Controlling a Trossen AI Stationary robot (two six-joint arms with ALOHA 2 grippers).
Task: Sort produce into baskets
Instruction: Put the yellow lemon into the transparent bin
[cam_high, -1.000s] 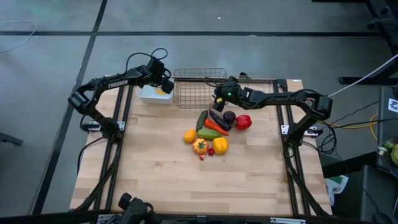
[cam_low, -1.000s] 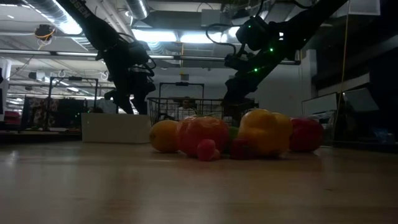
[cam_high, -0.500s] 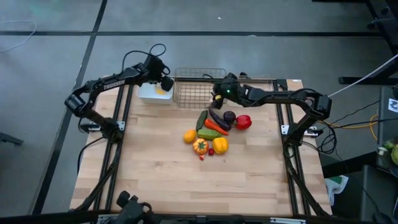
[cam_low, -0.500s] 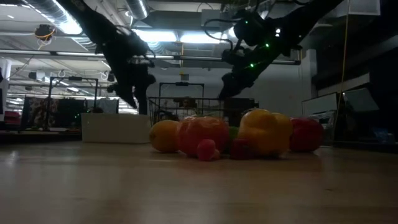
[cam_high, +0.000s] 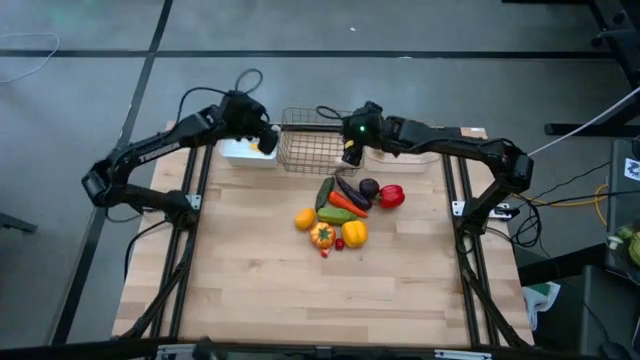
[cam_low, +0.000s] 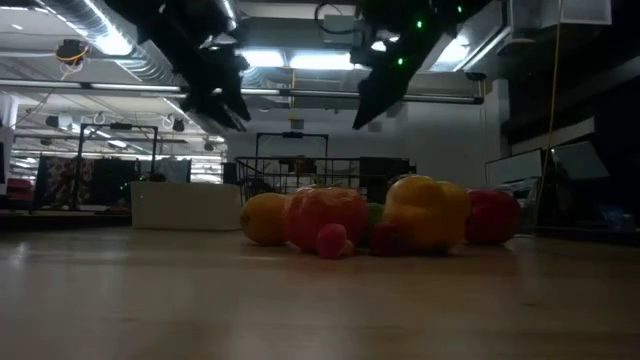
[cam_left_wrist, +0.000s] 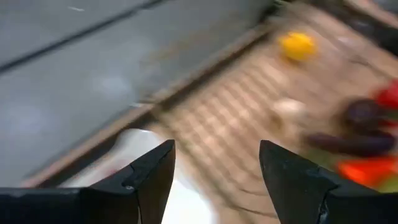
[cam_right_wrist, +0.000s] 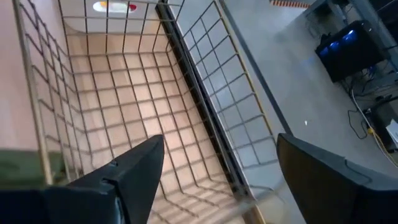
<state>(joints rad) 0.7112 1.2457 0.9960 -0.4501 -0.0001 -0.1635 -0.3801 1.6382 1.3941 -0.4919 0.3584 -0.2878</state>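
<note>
The produce lies in a heap mid-table: green cucumber (cam_high: 325, 192), dark eggplant (cam_high: 350, 192), carrot (cam_high: 345, 204), purple onion (cam_high: 369, 187), red pepper (cam_high: 391, 196), yellow pepper (cam_high: 354, 233), and orange and yellow round pieces (cam_high: 305, 218). A yellow piece (cam_high: 268, 146) lies in the white tray (cam_high: 240, 152) at the far left. The grey wire basket (cam_high: 320, 140) stands beside the tray. My left gripper (cam_high: 265, 138) hangs open above the tray (cam_left_wrist: 143, 155). My right gripper (cam_high: 349, 155) hangs open above the basket's right end (cam_right_wrist: 124, 93). Neither gripper holds anything.
The heap (cam_low: 380, 215) rests on the wooden tabletop (cam_high: 300, 290), which has free room toward the near edge and on both sides. Black frame rails (cam_high: 190, 230) run along the table's left and right edges. In the low view both grippers (cam_low: 228, 105) (cam_low: 368, 110) hang well above the baskets.
Both grippers have risen from beside the baskets at the far edge and stay open. The left arm's elbow has swung toward the table's left. The produce heap and the baskets have not moved.
</note>
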